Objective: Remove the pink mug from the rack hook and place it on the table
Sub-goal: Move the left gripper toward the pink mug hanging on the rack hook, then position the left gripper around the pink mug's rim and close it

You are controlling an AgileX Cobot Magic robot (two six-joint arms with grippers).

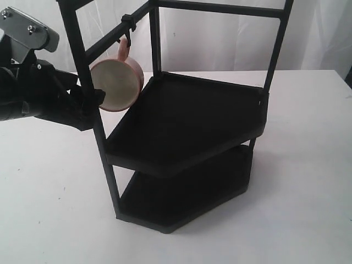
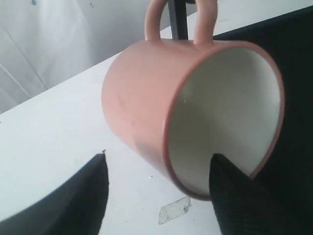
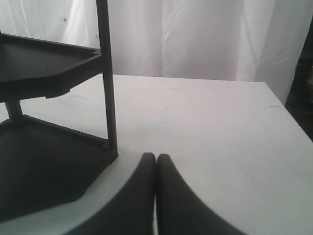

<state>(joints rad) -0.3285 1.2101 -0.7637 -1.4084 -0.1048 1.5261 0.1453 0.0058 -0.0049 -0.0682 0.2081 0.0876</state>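
The pink mug [image 1: 117, 82] hangs by its loop handle from the black rack hook [image 1: 127, 24] on a slanted bar of the rack [image 1: 187, 121], its cream mouth facing the camera. My left gripper [image 1: 94, 99] is open at the mug's lower left edge. In the left wrist view the mug [image 2: 142, 103] fills the frame, and the left gripper [image 2: 159, 156] straddles its lower rim: one finger [image 2: 234, 196] lies across the cream mouth, the other [image 2: 73, 196] outside the wall, neither pressed on it. My right gripper [image 3: 156, 159] is shut and empty above the table [image 3: 210, 122].
The rack's front post [image 1: 88, 77] crosses just in front of the left arm. Its two dark shelves [image 1: 192, 181] take up the middle of the white table [image 1: 297, 209]. A rack post [image 3: 107, 83] stands close to the right gripper. A pale scrap [image 2: 174, 210] lies on the table under the mug.
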